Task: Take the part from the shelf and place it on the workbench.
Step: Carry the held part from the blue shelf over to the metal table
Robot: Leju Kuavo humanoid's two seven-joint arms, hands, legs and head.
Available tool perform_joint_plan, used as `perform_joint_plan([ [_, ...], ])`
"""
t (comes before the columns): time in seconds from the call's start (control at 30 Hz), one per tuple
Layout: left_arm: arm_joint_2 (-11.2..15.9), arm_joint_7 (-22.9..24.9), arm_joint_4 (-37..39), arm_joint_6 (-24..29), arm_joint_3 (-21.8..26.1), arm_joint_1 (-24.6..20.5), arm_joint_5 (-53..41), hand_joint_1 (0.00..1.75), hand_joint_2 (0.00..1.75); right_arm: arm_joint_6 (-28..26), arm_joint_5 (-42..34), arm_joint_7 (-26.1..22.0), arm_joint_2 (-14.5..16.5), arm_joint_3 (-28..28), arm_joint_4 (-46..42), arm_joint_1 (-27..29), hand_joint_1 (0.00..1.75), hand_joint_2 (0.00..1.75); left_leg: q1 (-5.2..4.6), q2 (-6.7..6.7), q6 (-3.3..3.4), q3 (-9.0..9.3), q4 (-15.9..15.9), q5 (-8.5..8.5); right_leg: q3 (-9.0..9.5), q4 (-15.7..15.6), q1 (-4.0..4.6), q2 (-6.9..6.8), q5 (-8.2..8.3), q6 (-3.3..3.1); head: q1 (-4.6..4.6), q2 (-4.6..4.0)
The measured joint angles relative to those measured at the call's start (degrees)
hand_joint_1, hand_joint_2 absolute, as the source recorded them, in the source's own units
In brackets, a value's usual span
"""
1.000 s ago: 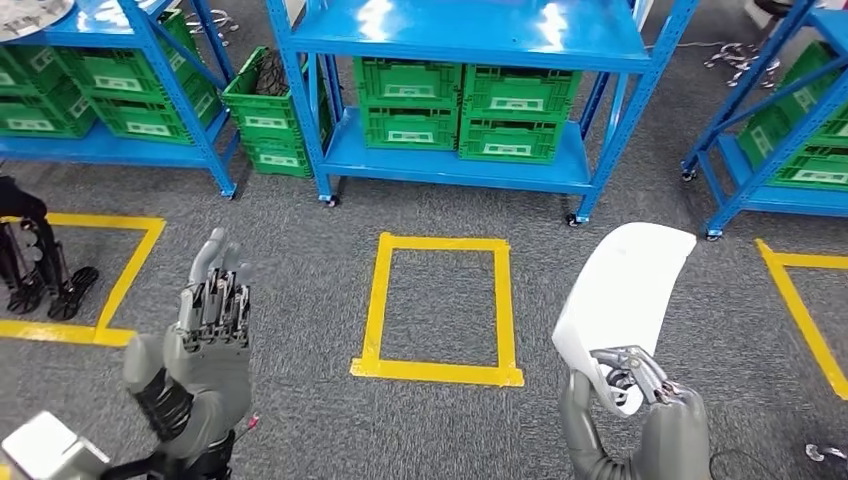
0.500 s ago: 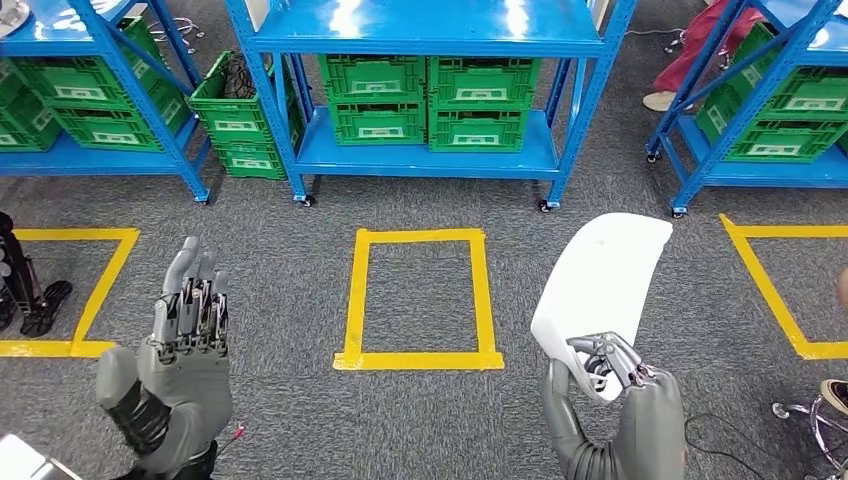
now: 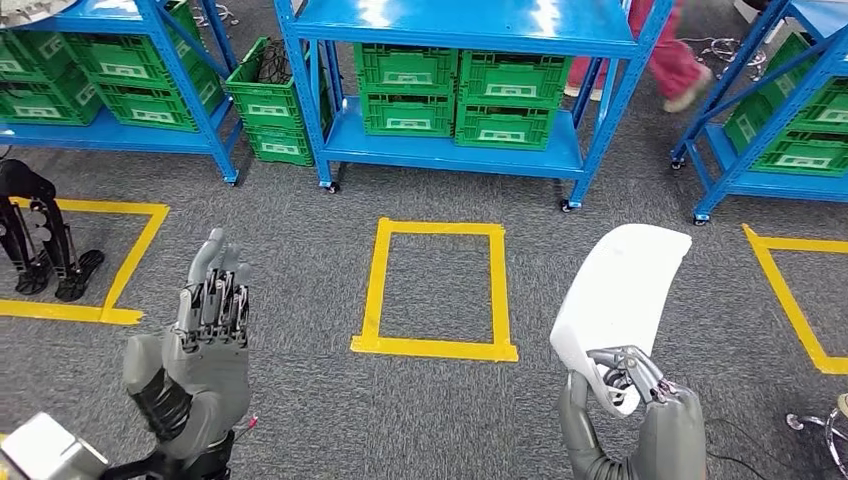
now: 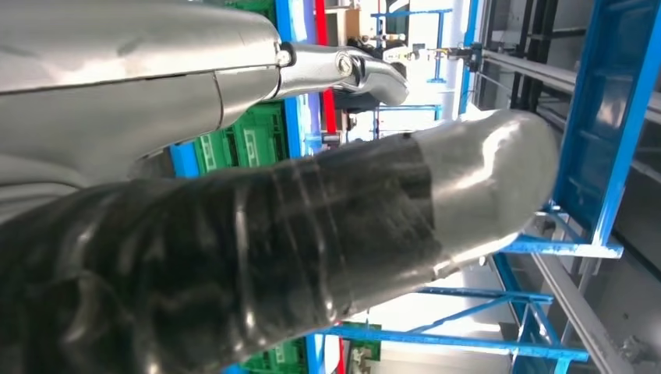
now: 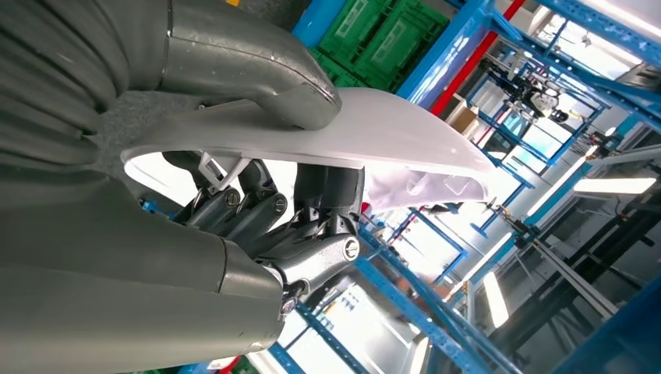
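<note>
My right hand grips the lower end of a white curved plastic part, which stands up over the grey floor at the lower right of the head view. In the right wrist view the thumb lies on top of the white part and the fingers clamp it from beneath. My left hand is raised at the lower left with its fingers straight and together, holding nothing. In the left wrist view the left hand looms very close to the lens.
Blue shelf racks holding green crates line the far side. A yellow tape rectangle marks the carpet straight ahead, with more tape squares at both sides. A black two-legged robot stands at the left. A person's red-trousered leg shows behind the rack.
The whole view has shifted as the camera moved, the racks sliding right and slightly up. Both hands keep their poses and the white part stays gripped. The person's leg has moved behind the middle rack.
</note>
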Motion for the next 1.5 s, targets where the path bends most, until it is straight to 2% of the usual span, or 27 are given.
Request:
perform_joint_plan([
  [0.1, 0.01, 0.0, 0.0, 0.01, -0.03, 0.01, 0.0, 0.0, 0.0, -0.01, -0.01, 0.0, -0.05, -0.01, -0.02, 0.02, 1.75, 1.75, 0.2, -0.02, -1.07, -0.46, 0.16, 0.39, -0.27, -0.41, 0.22, -0.09, 0.55, -1.42, -0.28, 0.0],
  [0.13, 0.01, 0.01, 0.0, 0.02, -0.04, 0.02, 0.0, 0.0, 0.0, -0.01, -0.02, 0.0, -0.06, -0.01, -0.02, 0.01, 1.75, 1.75, 0.27, -0.03, -1.41, -0.89, 0.76, -0.17, -0.17, -0.54, 0.15, -0.22, 0.91, -1.86, -0.37, 0.01],
  [0.2, 0.02, 0.01, 0.01, 0.02, -0.05, 0.03, 0.0, 0.0, 0.0, 0.01, -0.04, 0.0, -0.06, -0.01, -0.02, 0.0, 1.75, 1.75, 0.42, -0.04, -1.97, -2.81, 4.95, -3.38, -0.12, -0.76, -0.03, -0.5, 1.65, -2.58, -0.87, 0.01],
  [0.27, 0.02, 0.02, 0.04, 0.02, -0.05, 0.06, 0.0, 0.0, 0.0, 0.01, -0.08, 0.0, -0.06, -0.01, 0.01, 0.02, 1.75, 1.75, 0.58, -0.04, -2.39, -5.52, 12.17, -7.37, -0.72, -0.7, 0.03, -0.53, 2.23, -2.84, -1.56, 0.0],
  [0.3, 0.03, 0.02, 0.08, 0.02, -0.05, 0.08, 0.0, 0.0, 0.0, 0.01, -0.1, 0.0, -0.06, -0.01, 0.04, 0.03, 1.75, 1.75, 0.63, -0.04, -2.47, -6.31, 14.72, -8.27, -1.08, -0.67, 0.08, -0.54, 2.47, -2.82, -1.77, 0.0],
  [0.33, 0.03, 0.02, 0.13, 0.02, -0.05, 0.09, 0.0, 0.0, 0.0, 0.01, -0.14, 0.0, -0.07, -0.01, 0.07, 0.03, 1.75, 1.75, 0.65, -0.03, -2.43, -6.21, 15.44, -8.15, -1.38, -0.63, 0.13, -0.56, 2.65, -2.77, -1.96, -0.01],
  [0.37, 0.04, 0.03, 0.18, 0.02, -0.05, 0.1, 0.0, 0.0, 0.0, 0.01, -0.16, 0.0, -0.07, -0.01, 0.1, 0.04, 1.75, 1.75, 0.64, -0.02, -2.26, -4.99, 13.91, -7.08, -1.56, -0.62, 0.18, -0.59, 2.78, -2.68, -2.15, -0.01],
  [0.43, 0.04, 0.03, 0.22, 0.03, -0.05, 0.07, 0.0, 0.0, 0.0, 0.01, -0.2, 0.0, -0.08, -0.01, 0.11, 0.04, 1.75, 1.75, 0.45, 0.41, -1.48, -0.27, 6.32, -4.23, -1.66, -0.59, 0.26, -0.73, 2.99, -2.44, -2.56, -0.01],
  [0.5, 0.04, 0.02, 0.21, 0.03, -0.05, -0.02, 0.0, 0.0, 0.0, 0.01, -0.2, 0.0, -0.07, -0.01, 0.11, 0.06, 1.75, 1.75, 0.02, 1.09, -0.62, 3.06, 0.27, -3.12, -1.77, -0.51, 0.36, -0.96, 3.14, -1.97, -2.78, -0.01],
  [0.53, 0.04, 0.01, 0.2, 0.03, -0.05, -0.04, 0.0, 0.0, 0.0, 0.01, -0.21, 0.0, -0.08, -0.01, 0.11, 0.07, 1.75, 1.75, -0.22, 1.24, -0.26, 3.48, -0.83, -3.24, -1.81, -0.53, 0.33, -1.15, 3.23, -1.63, -2.82, -0.01],
  [0.63, 0.01, 0.01, 0.19, 0.02, -0.07, -0.02, -0.01, 0.0, 0.0, 0.01, -0.26, 0.0, -0.11, -0.02, 0.11, 0.1, 1.75, 1.75, -0.18, 0.47, 0.64, 3.71, -1.6, -2.39, -2.29, -0.26, 0.18, -1.57, 3.02, -0.57, -2.88, -0.01],
  [0.7, -0.04, 0.01, 0.19, 0.02, -0.07, -0.03, -0.01, 0.0, 0.0, 0.0, -0.28, 0.0, -0.17, -0.03, 0.11, 0.14, 1.75, 1.75, 0.15, -0.02, 1.2, 3.88, -2.12, -1.47, -4.18, 3.58, 0.14, -1.24, 0.35, -0.07, -2.39, 0.0],
  [0.77, -0.06, 0.02, 0.2, 0.02, -0.07, -0.01, 0.0, 0.0, 0.0, -0.01, -0.32, 0.0, -0.23, -0.03, 0.11, 0.22, 1.75, 1.75, 0.14, -0.5, 1.45, 3.34, -2.04, -1.07, -6.95, 10.27, 0.05, -0.91, -3.41, 0.18, -1.66, 0.0],
  [0.8, -0.07, 0.03, 0.2, 0.02, -0.06, 0.01, 0.0, 0.0, 0.0, -0.01, -0.34, 0.0, -0.25, -0.03, 0.11, 0.26, 1.75, 1.75, 0.12, -0.66, 1.46, 3.16, -1.99, -1.02, -7.86, 12.51, 0.03, -0.87, -4.45, 0.25, -1.44, -0.01],
  [0.83, -0.07, 0.03, 0.2, 0.02, -0.06, 0.01, 0.0, 0.0, 0.0, -0.01, -0.35, 0.0, -0.26, -0.03, 0.11, 0.27, 1.75, 1.75, 0.11, -0.74, 1.46, 3.07, -1.95, -0.99, -8.31, 13.63, 0.03, -0.86, -4.91, 0.28, -1.37, -0.01],
  [1.0, -0.07, 0.02, 0.2, 0.02, -0.06, 0.01, 0.0, 0.0, 0.0, -0.01, -0.35, 0.0, -0.26, -0.03, 0.11, 0.27, 1.75, 1.75, 0.11, -0.78, 1.46, 3.03, -1.93, -0.99, -8.46, 13.99, 0.03, -0.86, -5.03, 0.29, -1.35, -0.01],
  [1.1, -0.07, 0.02, 0.22, 0.02, -0.07, 0.02, 0.0, 0.0, 0.0, -0.01, -0.36, 0.0, -0.26, -0.03, 0.12, 0.3, 1.75, 1.75, 0.11, -1.17, 1.42, 2.73, -1.73, -0.91, -9.27, 16.12, 0.03, -0.83, -5.38, 0.38, -1.13, 0.01],
  [1.13, -0.08, 0.03, 0.23, 0.02, -0.08, 0.04, 0.0, 0.0, 0.0, -0.01, -0.37, 0.0, -0.26, -0.03, 0.12, 0.31, 1.75, 1.75, 0.12, -1.69, 1.35, 2.5, -1.43, -0.9, -7.98, 13.82, -0.02, -0.63, -3.8, 0.35, -0.87, 0.01],
  [1.17, -0.1, 0.03, 0.24, 0.02, -0.09, 0.04, 0.0, 0.0, 0.0, -0.01, -0.38, 0.01, -0.27, -0.03, 0.12, 0.35, 1.75, 1.75, 0.16, -2.58, 0.86, 1.85, -0.89, -0.79, -6.0, 10.08, -0.03, 0.1, -2.11, 0.04, -0.63, 0.0],
  [1.23, -0.15, 0.01, 0.22, 0.07, -0.11, 0.05, -0.01, 0.0, 0.0, 0.0, -0.4, 0.03, -0.31, -0.07, 0.11, 0.38, 1.75, 1.75, 0.27, -3.07, -0.64, -0.35, 1.25, -1.37, -1.7, 1.25, -0.2, 0.51, 1.71, -1.32, -0.51, 0.0],
  [1.27, -0.16, 0.01, 0.21, 0.1, -0.12, 0.04, -0.01, 0.0, 0.0, 0.01, -0.42, 0.04, -0.33, -0.08, 0.11, 0.41, 1.75, 1.75, 0.37, -2.6, -1.42, -1.95, 3.47, -2.38, -1.1, -0.2, -0.22, 0.35, 2.01, -2.0, -0.82, 0.0],
  [1.3, -0.15, 0.0, 0.22, 0.13, -0.13, 0.05, -0.02, 0.0, 0.0, 0.02, -0.42, 0.05, -0.34, -0.1, 0.12, 0.44, 1.75, 1.75, 0.47, -1.69, -1.84, -3.64, 6.58, -3.95, -1.14, -0.43, -0.28, -0.52, 2.28, -2.4, -1.16, 0.0],
  [1.37, -0.15, 0.01, 0.31, 0.15, -0.14, 0.09, -0.02, 0.0, 0.0, 0.03, -0.43, 0.07, -0.34, -0.11, 0.14, 0.55, 1.75, 1.75, 0.66, -0.83, -2.25, -6.91, 13.69, -6.79, -1.29, -0.42, -0.21, -1.74, 2.31, -2.52, -1.8, -0.01],
  [1.4, -0.15, 0.02, 0.37, 0.17, -0.14, 0.13, -0.02, 0.0, 0.0, 0.04, -0.44, 0.07, -0.34, -0.11, 0.16, 0.6, 1.75, 1.75, 0.71, -0.7, -2.36, -7.71, 15.54, -7.09, -1.35, -0.4, -0.18, -2.42, 2.31, -2.52, -2.04, -0.01],
  [1.43, -0.15, 0.02, 0.43, 0.19, -0.14, 0.16, -0.02, 0.0, 0.0, 0.05, -0.44, 0.07, -0.34, -0.11, 0.17, 0.62, 1.75, 1.75, 0.72, -0.53, -2.35, -7.46, 15.32, -6.46, -1.38, -0.37, -0.15, -3.1, 2.3, -2.51, -2.3, 0.0],
  [1.47, -0.15, 0.02, 0.47, 0.2, -0.14, 0.18, -0.04, 0.0, 0.0, 0.05, -0.44, 0.07, -0.34, -0.11, 0.18, 0.64, 1.75, 1.75, 0.7, -0.12, -2.21, -5.97, 12.82, -5.05, -1.38, -0.35, -0.13, -3.76, 2.29, -2.48, -2.55, 0.0],
  [1.5, -0.15, 0.03, 0.49, 0.22, -0.14, 0.18, -0.07, 0.0, 0.0, 0.05, -0.44, 0.07, -0.34, -0.11, 0.18, 0.65, 1.75, 1.75, 0.63, 0.82, -1.97, -3.63, 8.95, -3.44, -1.33, -0.32, -0.09, -4.37, 2.26, -2.41, -2.81, 0.01],
])
